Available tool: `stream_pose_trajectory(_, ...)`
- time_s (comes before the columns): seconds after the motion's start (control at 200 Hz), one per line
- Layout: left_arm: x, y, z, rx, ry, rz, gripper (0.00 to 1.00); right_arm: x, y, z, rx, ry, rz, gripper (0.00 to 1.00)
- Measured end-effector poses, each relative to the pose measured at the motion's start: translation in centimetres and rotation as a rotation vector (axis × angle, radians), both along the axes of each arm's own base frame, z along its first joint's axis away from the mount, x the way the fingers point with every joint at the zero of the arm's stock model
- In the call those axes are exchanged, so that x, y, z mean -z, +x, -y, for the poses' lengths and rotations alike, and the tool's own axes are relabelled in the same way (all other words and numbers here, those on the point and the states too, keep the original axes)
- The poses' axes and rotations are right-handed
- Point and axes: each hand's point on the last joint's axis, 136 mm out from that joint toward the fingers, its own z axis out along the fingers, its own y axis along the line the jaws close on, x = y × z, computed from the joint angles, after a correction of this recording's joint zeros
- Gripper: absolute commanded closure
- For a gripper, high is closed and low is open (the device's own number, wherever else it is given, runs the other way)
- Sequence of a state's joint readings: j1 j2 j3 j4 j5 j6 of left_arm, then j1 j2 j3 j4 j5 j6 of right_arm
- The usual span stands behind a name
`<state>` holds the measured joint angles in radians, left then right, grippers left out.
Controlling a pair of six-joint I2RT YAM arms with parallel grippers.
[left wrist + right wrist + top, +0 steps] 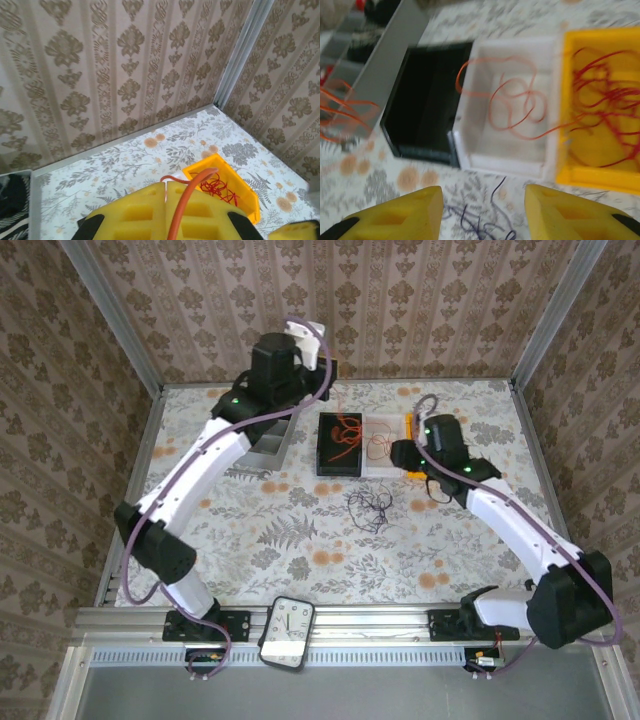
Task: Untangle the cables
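Observation:
My left gripper (165, 186) is raised high and shut on an orange cable (186, 205), which comes out of the seam between the yellow pads and arches over the right pad. More orange cable (342, 436) hangs in the air, and the black bin (326, 462) is empty. A thin orange cable (515, 107) is looped in the white bin (512, 162). Red cables (605, 107) fill the yellow bin (585, 175). A dark purple-blue cable tangle (370, 508) lies on the table in front of the bins. My right gripper (482, 205) hovers part open well above the table, by the white and yellow bins, holding nothing.
A grey divided tray (272, 445) stands left of the black bin, below the left arm. The three bins sit side by side at the back middle of the table. A clock-like device (287, 632) lies on the front rail. Patterned walls close the back and sides.

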<state>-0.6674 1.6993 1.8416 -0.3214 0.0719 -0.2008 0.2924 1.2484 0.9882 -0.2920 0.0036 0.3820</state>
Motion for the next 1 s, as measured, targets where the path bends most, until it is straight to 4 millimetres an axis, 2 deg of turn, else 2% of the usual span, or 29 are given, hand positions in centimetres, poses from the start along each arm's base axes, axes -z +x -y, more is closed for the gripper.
stream_pose_trajectory(0.065, 1.0, 0.9, 1.0, 0.003, 0.002, -0.004, 1.00, -1.0, 0.3, 1.9, 0.067, 0.019, 0.026, 0.51)
stream_pose_trajectory(0.14, 2.0, 2.0, 2.0, 0.004, -0.004, -0.007, 1.00, -1.1, 0.3, 3.8, 0.129, 0.031, 0.033, 0.51)
stream_pose_trajectory(0.28, 4.9, 4.1, 4.2, 0.006, -0.025, -0.031, 1.00, -0.1, -0.1, 5.0, 0.167, 0.034, 0.010, 0.51)
stream_pose_trajectory(0.42, 10.0, 5.7, 8.1, 0.030, -0.013, -0.088, 1.00, 0.6, -0.5, 5.2, 0.176, 0.038, -0.011, 0.52)
stream_pose_trajectory(0.505, 14.5, 5.9, 10.6, 0.050, 0.021, -0.145, 1.00, 0.6, -0.5, 5.2, 0.175, 0.038, -0.011, 0.51)
stream_pose_trajectory(0.63, 20.3, 5.8, 13.0, 0.068, 0.071, -0.223, 1.00, 0.7, -0.5, 5.1, 0.168, 0.039, -0.013, 0.51)
stream_pose_trajectory(0.725, 22.9, 5.6, 13.8, 0.072, 0.100, -0.262, 1.00, 0.7, -0.7, 5.1, 0.167, 0.038, -0.017, 0.52)
stream_pose_trajectory(0.795, 23.6, 5.8, 14.0, 0.071, 0.107, -0.274, 1.00, 0.7, -0.9, 5.2, 0.165, 0.033, -0.022, 0.52)
stream_pose_trajectory(0.86, 23.7, 6.0, 14.1, 0.065, 0.109, -0.282, 0.93, 0.6, -1.1, 5.2, 0.162, 0.027, -0.022, 0.52)
stream_pose_trajectory(0.965, 23.3, 6.2, 13.9, 0.050, 0.106, -0.287, 0.63, 0.6, -1.1, 5.2, 0.159, 0.024, -0.021, 0.52)
stream_pose_trajectory(1.0, 23.2, 6.2, 13.8, 0.047, 0.108, -0.286, 0.56, 0.6, -1.1, 5.2, 0.157, 0.024, -0.020, 0.52)
